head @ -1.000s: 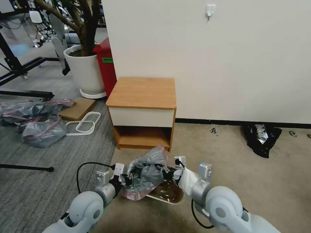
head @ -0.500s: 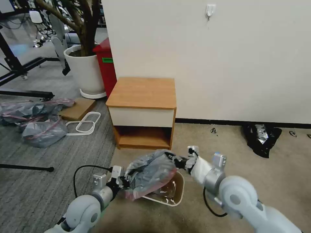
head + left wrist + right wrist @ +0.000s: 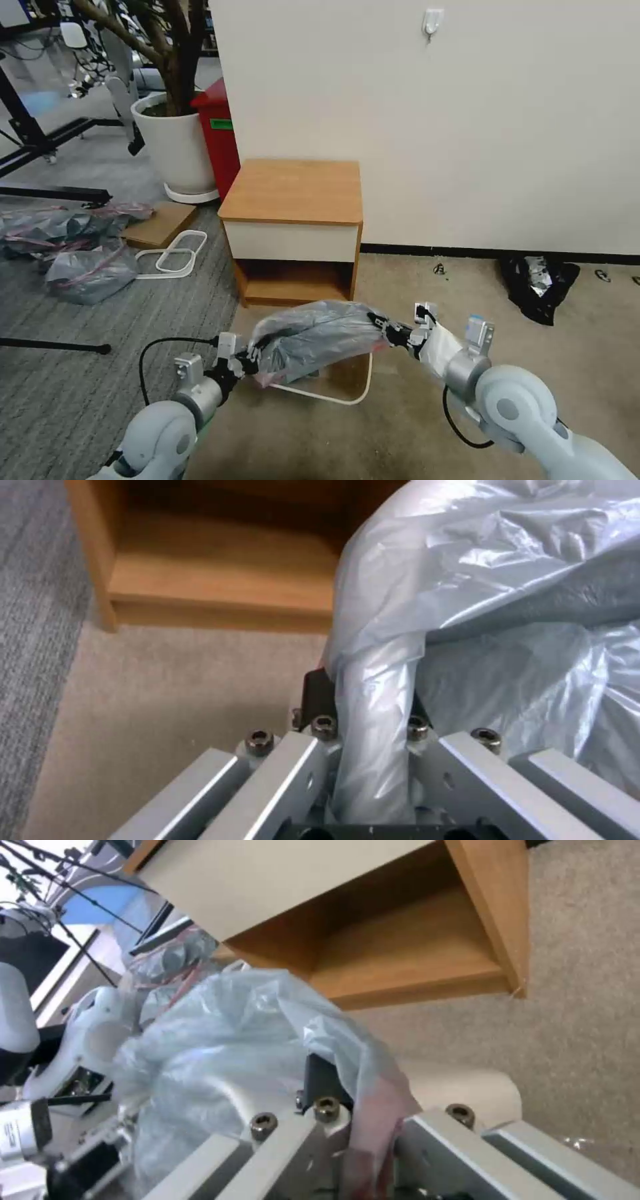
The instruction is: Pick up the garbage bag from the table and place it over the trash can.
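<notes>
— Jaws, both sides?
— Clamped. The left gripper (image 3: 248, 358) pinches one end of the thin translucent grey plastic garbage bag (image 3: 313, 337), the right gripper (image 3: 389, 331) the other end, by its pink rim band.
— Where is the bag?
— Lower middle of the head view, stretched between the grippers above the small beige rectangular trash can (image 3: 347, 393) on the floor, just in front of the square wood-topped table (image 3: 293, 193) at centre frame.
</notes>
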